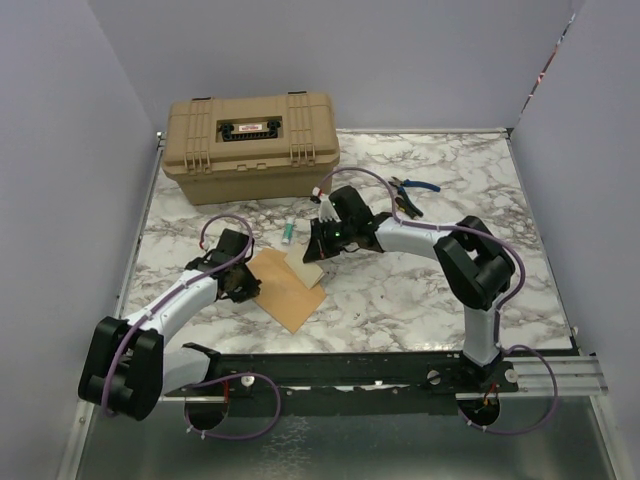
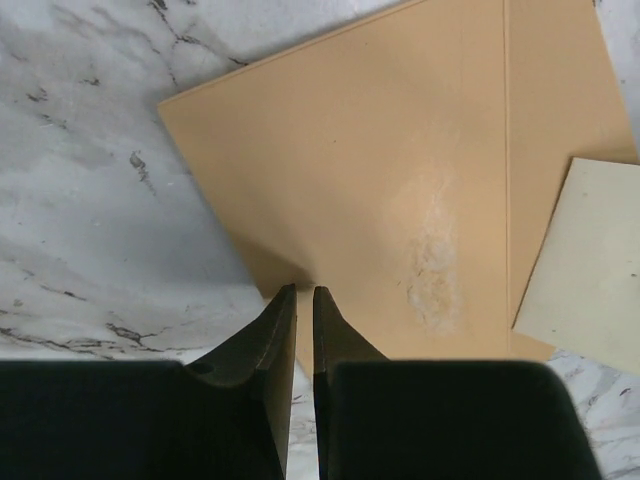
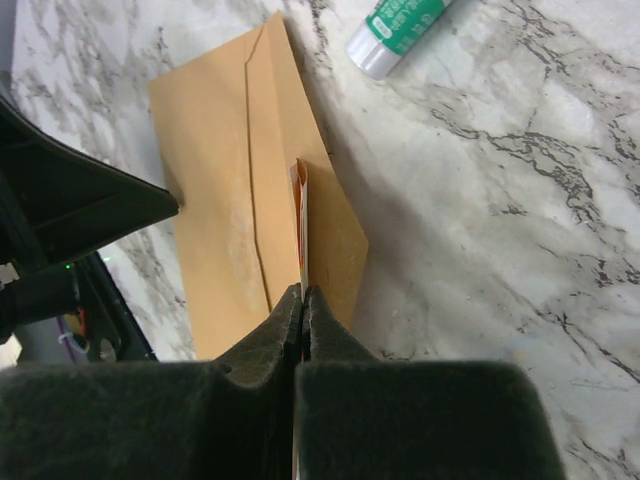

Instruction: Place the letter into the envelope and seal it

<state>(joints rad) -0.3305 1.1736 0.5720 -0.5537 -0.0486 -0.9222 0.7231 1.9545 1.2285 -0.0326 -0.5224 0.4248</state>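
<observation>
The orange-brown envelope (image 1: 287, 290) lies flat on the marble table between the arms, and it covers about half of the left wrist view (image 2: 400, 170). My left gripper (image 1: 242, 288) has its jaws almost together, tips (image 2: 304, 292) at the envelope's left edge, with nothing seen between them. My right gripper (image 1: 318, 248) is shut on the pale letter (image 1: 305, 266) and holds it over the envelope's far right edge. In the right wrist view the letter (image 3: 301, 225) stands edge-on in the jaws (image 3: 302, 291) above the envelope (image 3: 215, 180). A corner of the letter (image 2: 590, 270) shows in the left wrist view.
A tan hard case (image 1: 250, 145) stands at the back left. A glue stick (image 1: 288, 233) lies just behind the envelope, also in the right wrist view (image 3: 395, 30). Blue-handled pliers (image 1: 412, 190) lie at the back right.
</observation>
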